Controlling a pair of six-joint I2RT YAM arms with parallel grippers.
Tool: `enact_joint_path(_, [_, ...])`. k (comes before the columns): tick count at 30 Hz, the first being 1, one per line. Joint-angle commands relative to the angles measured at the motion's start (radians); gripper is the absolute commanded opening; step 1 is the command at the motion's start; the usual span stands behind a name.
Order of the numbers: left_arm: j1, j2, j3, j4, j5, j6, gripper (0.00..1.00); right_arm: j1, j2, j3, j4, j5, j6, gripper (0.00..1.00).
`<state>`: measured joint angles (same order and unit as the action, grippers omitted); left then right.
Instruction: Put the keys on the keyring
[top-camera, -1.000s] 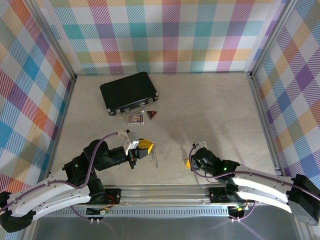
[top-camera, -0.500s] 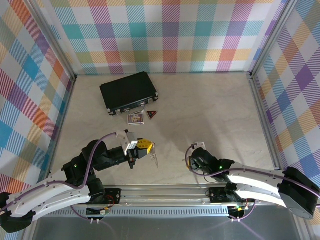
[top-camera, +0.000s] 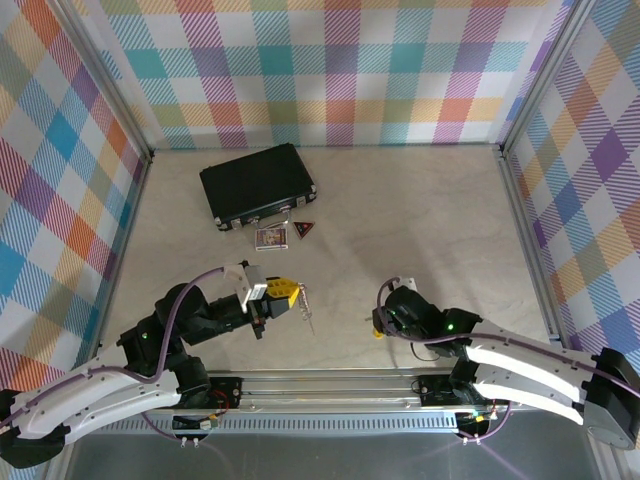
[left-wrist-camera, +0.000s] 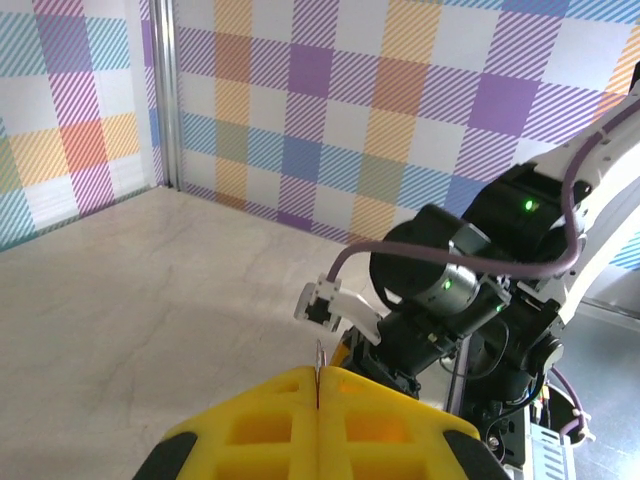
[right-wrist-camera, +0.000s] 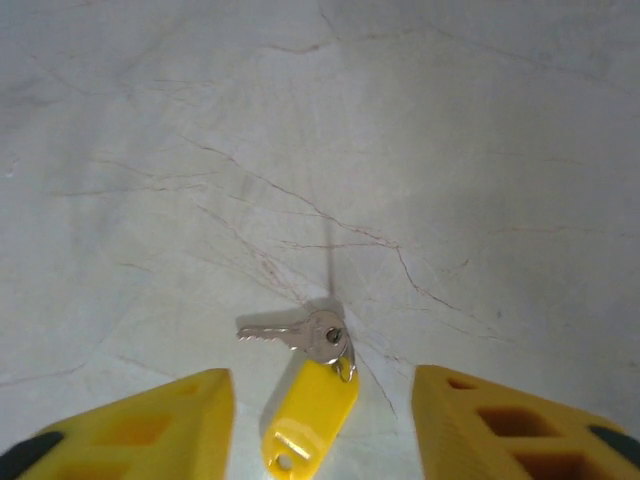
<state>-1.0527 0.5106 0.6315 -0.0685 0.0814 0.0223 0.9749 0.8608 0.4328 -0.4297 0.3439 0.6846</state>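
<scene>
Marbled beige tabletop (top-camera: 440, 220), matt and hairline-veined, is carrying every item listed except the keyring. Item, right gripper (right-wrist-camera: 320, 385): its yellow jaws are standing apart, released, straddling the keys (right-wrist-camera: 305, 398), which are lying flat on the surface near the front edge, right of centre, the silver blade pointing left in the wrist view and the yellow head lying nearest the camera. Item, left gripper (top-camera: 285, 293): it is clenching a thin strip of grey metal, judged to be the keyring (top-camera: 306, 311), which is sticking out beyond its tips, well apart from the keys. Hazards, as judged: the keys are sitting so flat that the closing fingers (right-wrist-camera: 150, 430) are likely to be scraping the stone and skating over the blade, or nipping only the smooth plastic head and leaving the blade swinging loose. A pinch landing on the small split ring (right-wrist-camera: 346, 362) is risking a twist out of the grip. The keyring is being held edge-on by a slim margin, so any nudge during threading is threatening to rotate it or pull it free. Surroundings: plaid walls (top-camera: 340, 70) in pastel checks are enclosing three sides, aluminium posts (top-camera: 108, 85) are framing the corners, and a black case (top-camera: 258, 183), a picture card (top-camera: 270, 237) and a red-and-black triangular tag (top-camera: 303, 229) are resting toward the back left.
</scene>
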Motion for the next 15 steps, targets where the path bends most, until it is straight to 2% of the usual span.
enact_joint_path(1, [-0.007, -0.023, -0.004, 0.047, -0.017, 0.007, 0.0, -0.005, 0.021, 0.145, -0.264, 0.006, 0.023, 0.56])
enact_joint_path(5, [-0.006, -0.017, -0.004, 0.046, -0.017, 0.005, 0.0, -0.038, 0.14, 0.331, -0.441, -0.029, -0.043, 0.58])
enact_joint_path(7, [-0.006, -0.014, -0.006, 0.051, -0.012, 0.001, 0.0, -0.097, 0.21, 0.407, -0.49, -0.108, -0.108, 0.59])
enact_joint_path(10, [-0.006, -0.009, 0.0, 0.05, 0.004, -0.001, 0.0, -0.227, 0.301, 0.483, -0.497, -0.315, -0.226, 0.58])
enact_joint_path(15, [-0.006, -0.023, -0.009, 0.052, -0.003, -0.002, 0.0, -0.325, 0.478, 0.619, -0.612, -0.419, -0.384, 0.59])
